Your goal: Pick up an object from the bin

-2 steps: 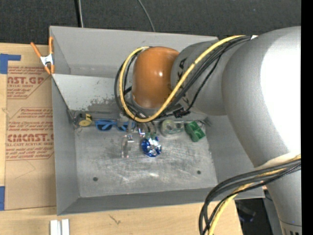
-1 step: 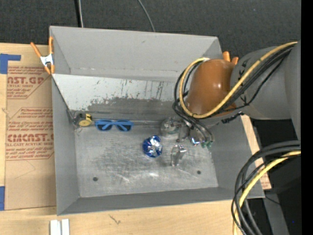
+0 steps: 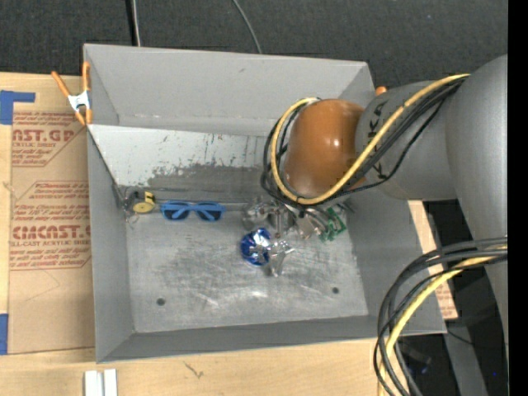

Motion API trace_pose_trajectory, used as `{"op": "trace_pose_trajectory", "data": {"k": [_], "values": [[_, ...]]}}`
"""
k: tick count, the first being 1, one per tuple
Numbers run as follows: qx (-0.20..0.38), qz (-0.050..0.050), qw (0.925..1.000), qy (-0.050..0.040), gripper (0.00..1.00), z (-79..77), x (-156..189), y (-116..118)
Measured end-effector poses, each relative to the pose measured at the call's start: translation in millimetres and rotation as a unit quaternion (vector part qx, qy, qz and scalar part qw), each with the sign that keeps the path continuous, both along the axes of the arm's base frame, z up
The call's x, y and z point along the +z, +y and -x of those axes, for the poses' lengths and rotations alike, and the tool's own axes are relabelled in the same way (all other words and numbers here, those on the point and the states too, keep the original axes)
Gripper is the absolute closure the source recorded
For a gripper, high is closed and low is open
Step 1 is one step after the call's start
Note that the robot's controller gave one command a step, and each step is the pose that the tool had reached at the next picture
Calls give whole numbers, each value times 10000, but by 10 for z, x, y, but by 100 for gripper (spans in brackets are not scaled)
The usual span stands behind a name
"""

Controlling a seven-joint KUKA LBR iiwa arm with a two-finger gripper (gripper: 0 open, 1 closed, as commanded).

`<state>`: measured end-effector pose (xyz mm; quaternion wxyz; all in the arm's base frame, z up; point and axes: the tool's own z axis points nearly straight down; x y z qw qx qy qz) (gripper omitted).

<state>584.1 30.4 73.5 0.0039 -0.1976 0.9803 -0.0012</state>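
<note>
One shiny blue lump (image 3: 256,247) central in the bin (image 3: 206,299), my gripper (image 3: 277,254) low beside it.
Claw width I cannot tell; blue sunglasses (image 3: 191,212) hug the back wall, so the lump looks easier.

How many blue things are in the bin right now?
2. Blue glasses lie along the back wall, left of centre; a shiny blue lump sits mid-bin beside the end effector. More may be hidden under the arm.
</note>
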Motion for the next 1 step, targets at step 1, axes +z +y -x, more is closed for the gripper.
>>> {"op": "trace_pose_trajectory", "data": {"k": [1], "values": [[-9,-8,10000,20,0,-13,15,-1]]}}
